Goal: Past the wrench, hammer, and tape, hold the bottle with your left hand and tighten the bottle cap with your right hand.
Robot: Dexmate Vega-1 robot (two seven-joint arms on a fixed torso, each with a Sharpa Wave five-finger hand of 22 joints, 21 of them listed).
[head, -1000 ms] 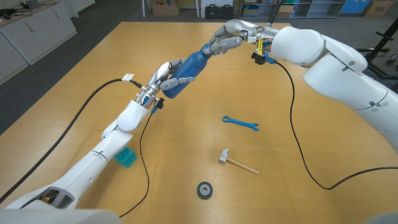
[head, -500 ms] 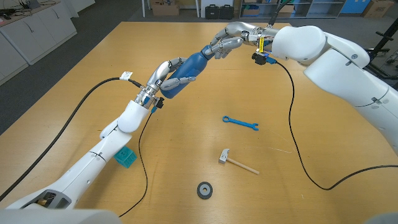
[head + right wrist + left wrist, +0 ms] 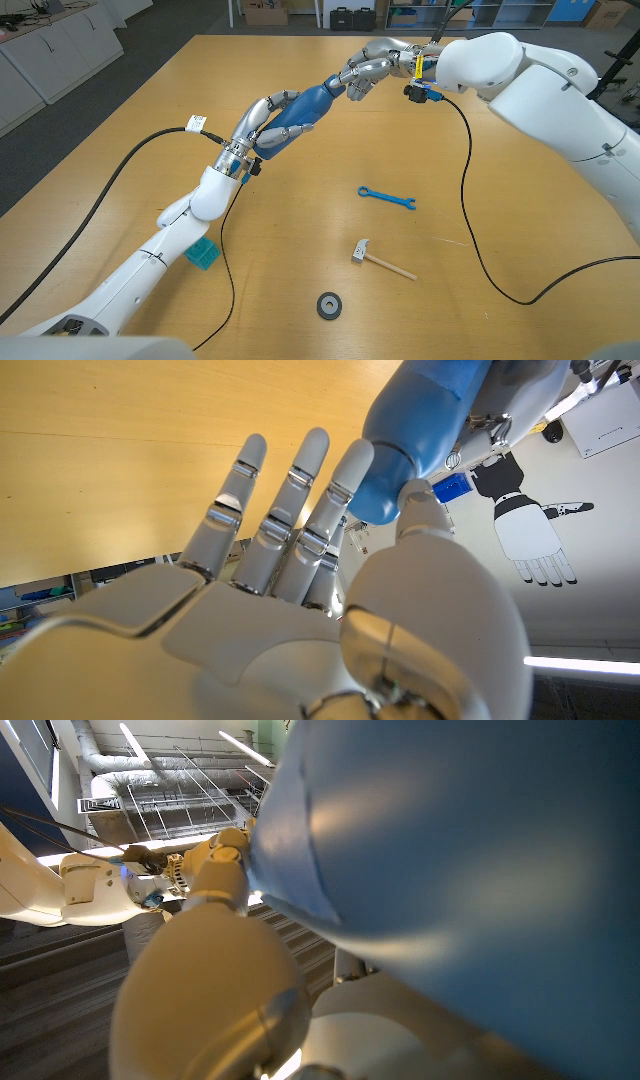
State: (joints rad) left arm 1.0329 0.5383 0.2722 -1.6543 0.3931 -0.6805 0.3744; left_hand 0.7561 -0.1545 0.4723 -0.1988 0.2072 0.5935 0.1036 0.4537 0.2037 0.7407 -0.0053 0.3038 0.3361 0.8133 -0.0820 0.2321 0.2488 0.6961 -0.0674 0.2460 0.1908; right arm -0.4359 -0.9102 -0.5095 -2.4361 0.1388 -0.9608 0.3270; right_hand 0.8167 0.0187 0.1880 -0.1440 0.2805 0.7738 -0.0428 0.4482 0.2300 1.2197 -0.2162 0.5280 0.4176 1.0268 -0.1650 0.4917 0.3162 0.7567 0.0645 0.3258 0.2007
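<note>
Between the two hands, clear above the table, hangs the blue plastic bottle (image 3: pixel 300 110). Left hand (image 3: pixel 262 122) grasps its body, apparently to steady it. Right hand (image 3: pixel 362 75) is open at its cap end.

Grey floor (image 3: pixel 150 60), white cabinets (image 3: pixel 50 50) behind

Cap hidden under right hand (image 3: pixel 362 74) fingers in head view; contact there unreadable. Bottle (image 3: pixel 470 860) cut off by frame edges in left wrist view, surface blurred from closeness. Left hand (image 3: pixel 215 1000) fingers also blurred, out of focus. Teal block (image 3: pixel 201 253) partly hidden behind left arm.
</note>
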